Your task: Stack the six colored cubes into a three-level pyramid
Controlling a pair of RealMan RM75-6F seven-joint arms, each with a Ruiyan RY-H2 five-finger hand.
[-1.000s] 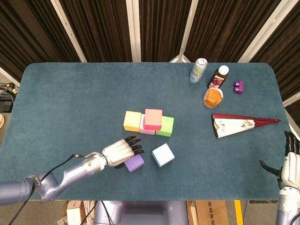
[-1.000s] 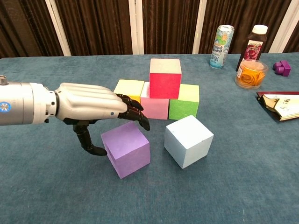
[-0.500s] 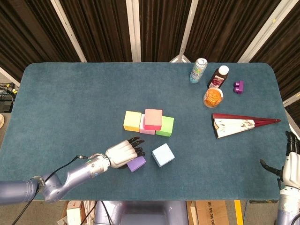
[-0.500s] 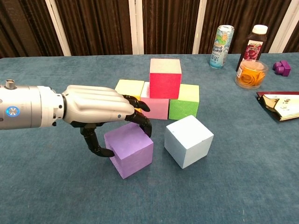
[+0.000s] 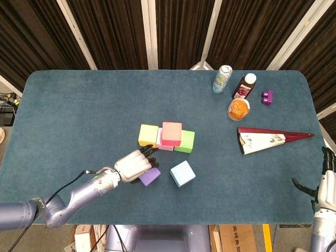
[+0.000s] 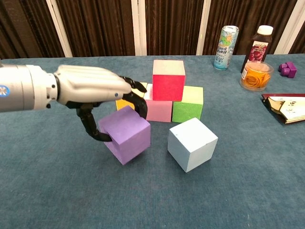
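Purple foam cube (image 6: 125, 134), tilted and clear of the teal cloth table (image 5: 79, 115), sits pinched under my left hand (image 6: 90, 90), thumb below, fingers (image 6: 136, 98) curled over its top, toward the table's near edge. To place it well, I should level it, then set it on the second level beside the red cube (image 6: 168, 79). My right hand (image 5: 325, 181) idles at the table's right near corner, holding nothing, fingers apart.
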